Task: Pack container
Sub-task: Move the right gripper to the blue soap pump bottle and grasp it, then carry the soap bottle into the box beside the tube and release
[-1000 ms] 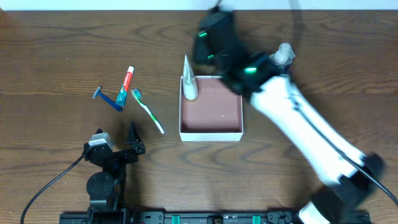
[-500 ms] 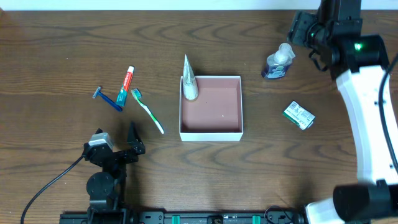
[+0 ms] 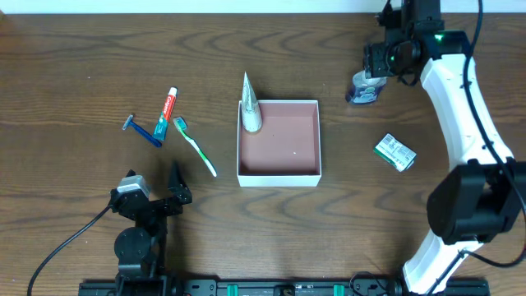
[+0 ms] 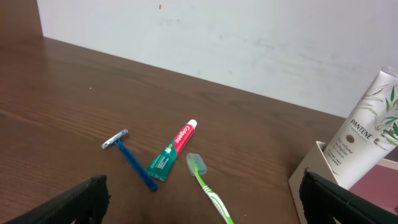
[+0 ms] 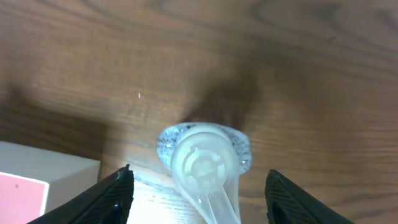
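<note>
The container [image 3: 278, 172] is a square white-walled box with a reddish-brown floor at the table's middle. A white Pantene tube [image 3: 249, 105] leans in its far left corner and shows in the left wrist view [image 4: 367, 130]. A clear pump bottle [image 3: 363, 88] stands at the back right. My right gripper [image 3: 385, 59] hangs open right above it, the pump head [image 5: 204, 163] between the fingers without touching. My left gripper [image 3: 156, 193] is open and empty at the front left. A toothpaste tube [image 3: 168, 111], blue razor [image 3: 145, 131] and green toothbrush [image 3: 196, 146] lie left of the container.
A small green-and-white packet [image 3: 394, 153] lies right of the container. The white wall runs along the table's far edge. In the left wrist view the razor [image 4: 132, 159], toothpaste [image 4: 172, 151] and toothbrush [image 4: 207, 187] lie ahead of the fingers.
My right arm has swung from over the container to the back right and come down over the pump bottle. The left arm and the other items have not moved.
</note>
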Controlling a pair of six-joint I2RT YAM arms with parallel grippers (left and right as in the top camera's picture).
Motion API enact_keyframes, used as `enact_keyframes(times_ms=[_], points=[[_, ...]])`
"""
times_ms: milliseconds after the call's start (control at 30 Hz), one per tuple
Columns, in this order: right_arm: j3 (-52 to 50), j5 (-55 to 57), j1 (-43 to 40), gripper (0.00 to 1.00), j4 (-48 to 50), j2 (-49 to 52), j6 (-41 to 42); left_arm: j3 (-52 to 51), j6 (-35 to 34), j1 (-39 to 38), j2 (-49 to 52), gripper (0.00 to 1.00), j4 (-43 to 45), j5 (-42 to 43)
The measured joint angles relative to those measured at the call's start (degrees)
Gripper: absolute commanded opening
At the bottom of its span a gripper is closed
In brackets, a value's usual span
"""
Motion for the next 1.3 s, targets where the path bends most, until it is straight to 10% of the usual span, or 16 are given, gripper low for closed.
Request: enact_keyframes(times_ms=[467, 833, 1300], points=[[0.0, -0.4, -0.2, 0.5, 1.1, 4.8, -4.0, 0.0, 0.0, 0.0, 0.0, 0.98, 0.0, 0.0], [-0.2, -0.6, -0.2, 0.06, 2.0, 5.0, -6.1, 0.0, 0.0, 0.0, 0.0, 0.98, 0.0, 0.0], [-0.4, -3.0, -0.2, 0.04, 2.2, 0.1, -6.3, 0.0, 0.0, 0.0, 0.0, 0.98, 0.0, 0.0]])
